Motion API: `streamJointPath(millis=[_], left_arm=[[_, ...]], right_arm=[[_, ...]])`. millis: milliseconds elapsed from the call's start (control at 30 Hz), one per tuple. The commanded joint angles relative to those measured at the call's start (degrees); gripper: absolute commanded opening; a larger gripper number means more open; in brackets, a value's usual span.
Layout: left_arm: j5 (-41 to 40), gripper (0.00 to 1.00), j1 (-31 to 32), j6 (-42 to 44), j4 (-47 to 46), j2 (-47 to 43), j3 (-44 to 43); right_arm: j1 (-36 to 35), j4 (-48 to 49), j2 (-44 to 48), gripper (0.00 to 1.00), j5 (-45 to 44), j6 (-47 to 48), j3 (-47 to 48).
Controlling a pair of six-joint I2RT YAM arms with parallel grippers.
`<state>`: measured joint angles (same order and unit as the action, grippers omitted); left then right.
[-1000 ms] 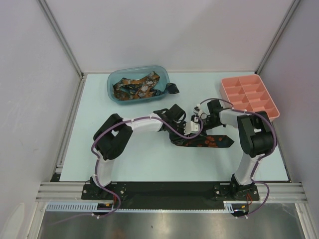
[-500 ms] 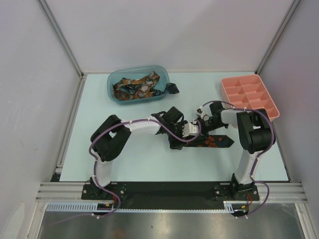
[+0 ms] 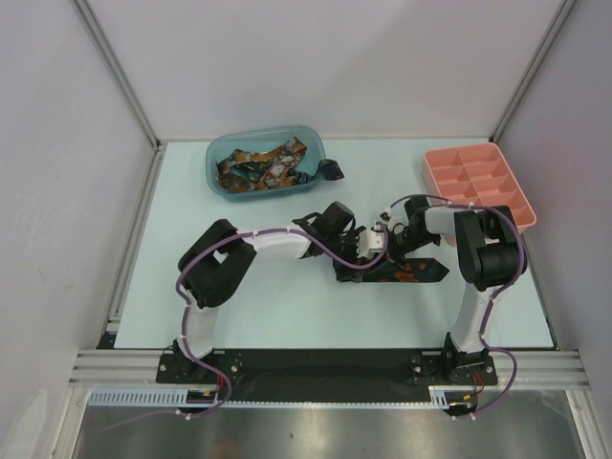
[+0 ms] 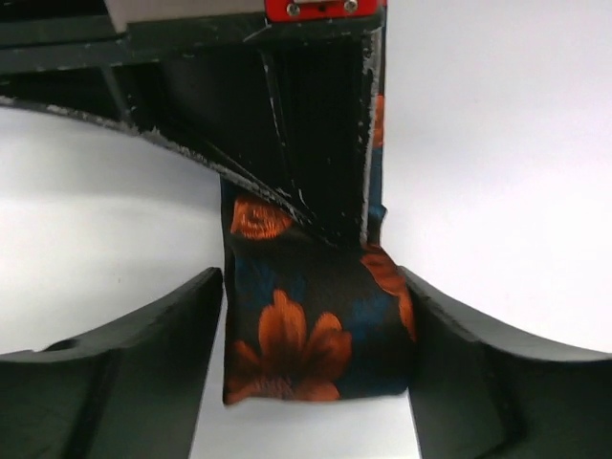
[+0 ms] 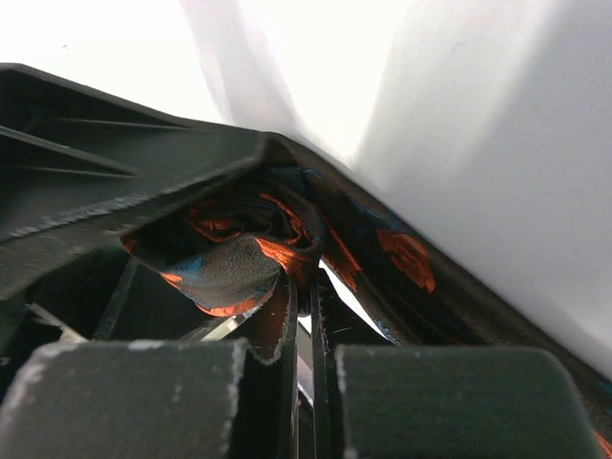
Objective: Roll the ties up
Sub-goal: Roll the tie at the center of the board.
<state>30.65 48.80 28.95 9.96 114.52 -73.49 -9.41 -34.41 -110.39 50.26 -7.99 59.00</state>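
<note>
Left gripper (image 4: 308, 296) sits low over the worktop (image 3: 249, 306), a little right of the middle. Its 2 fingers (image 4: 124, 373) stand apart, 1 on each side of the folded end of the tie (image 3: 406, 272). In the left wrist view each finger sits just beside an edge of the fabric; whether they touch it I cannot tell. The fold shows dark cloth with orange flowers and blue patches, and its near edge lies on the pale surface.

From the opposite side the right gripper (image 5: 304, 316) meets the same end, its jaws pressed together on the tie. The right wrist view shows bunched orange and dark cloth pinched between them, with more fabric running off to the right along the surface.

From the 2 grippers the tie lies flat toward the right edge, ending in a point near the right arm.

Near the far edge, left of the middle, a blue bin (image 3: 218, 177) holds the other ties (image 3: 258, 167) in a loose heap, and 1 dark end (image 3: 330, 170) hangs over its right rim. At the far right corner stands a pink tray (image 3: 524, 206) with several compartments, well apart from the grippers.
</note>
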Motion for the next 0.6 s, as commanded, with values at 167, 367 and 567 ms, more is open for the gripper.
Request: streamJointPath(millis=[167, 367, 567], left_arm=[[2.04, 0.33, 0.07, 2.25, 5.77, 2.64, -5.52], [-1.3, 0.27, 0.07, 6.47, 11.84, -0.35, -1.83], [-3.58, 0.27, 0.07, 5.42, 12.37, 1.22, -1.82]], right_arm=[[-2.1, 0.75, -5.98, 0.03, -7.38, 1.93, 2.16], [0.97, -1.35, 2.44, 0.36, -2.11, 2.28, 1.99], [-0.07, 2.85, 8.0, 0.45, 3.0, -2.9, 1.03]])
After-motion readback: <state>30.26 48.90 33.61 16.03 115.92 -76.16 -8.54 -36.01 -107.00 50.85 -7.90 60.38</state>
